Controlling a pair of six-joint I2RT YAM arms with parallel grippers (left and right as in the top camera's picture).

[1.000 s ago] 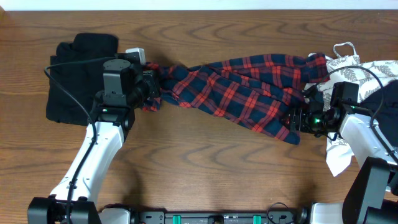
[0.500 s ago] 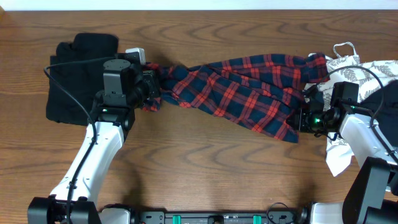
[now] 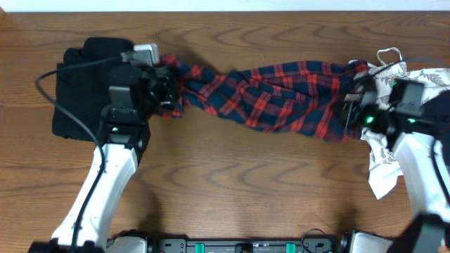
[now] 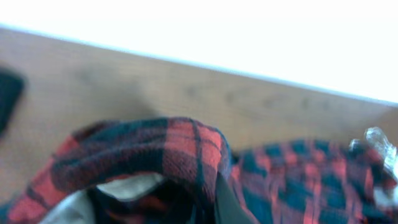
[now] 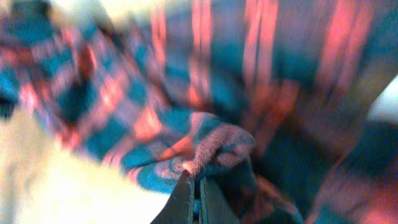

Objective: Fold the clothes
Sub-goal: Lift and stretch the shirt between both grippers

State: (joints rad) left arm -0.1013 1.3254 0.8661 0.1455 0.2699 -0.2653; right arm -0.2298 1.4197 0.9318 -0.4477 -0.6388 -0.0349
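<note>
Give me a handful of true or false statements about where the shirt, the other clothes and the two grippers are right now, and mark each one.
1. The plaid shirt is stretched out between the left gripper and the right gripper. True.
2. The black garment lies beside the right arm. False: it lies at the left end of the table, next to the left gripper.
3. The right gripper is shut on an edge of the shirt. True.
4. The left gripper is open and empty. False: it is shut on bunched shirt cloth.
5. The shirt is folded into a neat square. False: it is a crumpled, twisted band, not yet folded.
</note>
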